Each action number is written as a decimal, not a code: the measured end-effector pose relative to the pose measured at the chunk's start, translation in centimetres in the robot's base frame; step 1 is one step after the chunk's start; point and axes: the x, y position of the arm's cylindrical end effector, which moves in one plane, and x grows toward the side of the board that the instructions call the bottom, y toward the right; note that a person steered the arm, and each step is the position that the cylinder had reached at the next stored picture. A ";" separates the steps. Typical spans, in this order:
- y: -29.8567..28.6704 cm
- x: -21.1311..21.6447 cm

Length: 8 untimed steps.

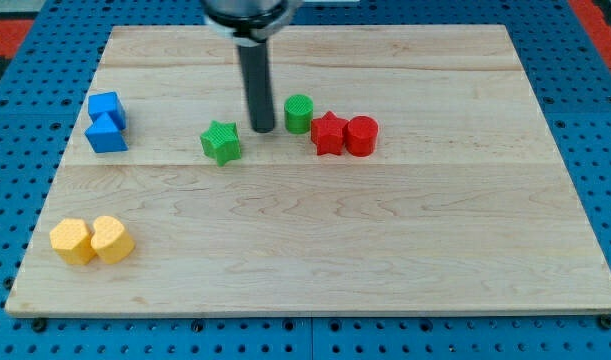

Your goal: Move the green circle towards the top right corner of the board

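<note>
pale wooden board (385, 250), green circle (299, 113), green star (222, 142), red, blue, yellow blocks

Wooden bench (405, 260) on blue pegboard (605, 150). Green star (221, 142) near centre. Red star (328, 133) touching red cylinder (362, 135) at its 3 o'clock. Two blue blocks (106, 122) stacked close at 9 o'clock edge, shapes unclear. Two yellow blocks (92, 240) touching, 8 o'clock corner.

My tip (262, 129) stands between star (222, 142) and circle (299, 114), nearer the circle.
</note>
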 end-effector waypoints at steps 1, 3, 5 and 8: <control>7.4 -3.5; 20.2 -8.3; 21.5 -3.5; 25.3 -8.1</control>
